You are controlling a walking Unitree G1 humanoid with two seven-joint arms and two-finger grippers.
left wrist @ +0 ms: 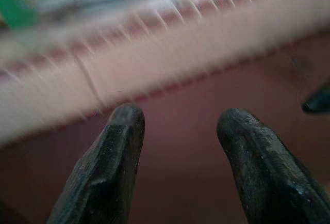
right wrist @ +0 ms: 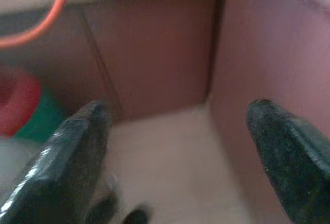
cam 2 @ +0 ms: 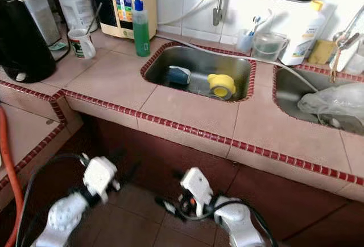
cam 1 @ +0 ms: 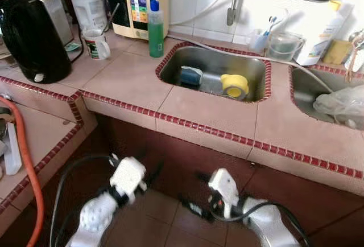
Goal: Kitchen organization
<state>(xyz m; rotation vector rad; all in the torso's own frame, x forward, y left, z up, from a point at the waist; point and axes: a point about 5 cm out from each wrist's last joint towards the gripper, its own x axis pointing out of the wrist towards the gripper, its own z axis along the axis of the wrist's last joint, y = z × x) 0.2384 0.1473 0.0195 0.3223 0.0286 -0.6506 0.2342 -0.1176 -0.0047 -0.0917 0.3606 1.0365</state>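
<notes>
Below tiled counter (cam 1: 216,116), steel sink (cam 1: 213,65), both black-fingered tools spread empty.

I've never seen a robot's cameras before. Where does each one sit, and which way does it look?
Left eye, head: down at the pink tiled counter and steel sink; both arms below.
Right eye: same scene, same yellow tape roll.
Left wrist: along the open left gripper at the counter's front.
Right wrist: along the open right gripper at the maroon cabinet corner.

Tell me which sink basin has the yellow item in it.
The middle sink basin, directly ahead past the green bottle. It holds the yellow item and something blue; the basin at far right holds a clear plastic bag instead.
</notes>
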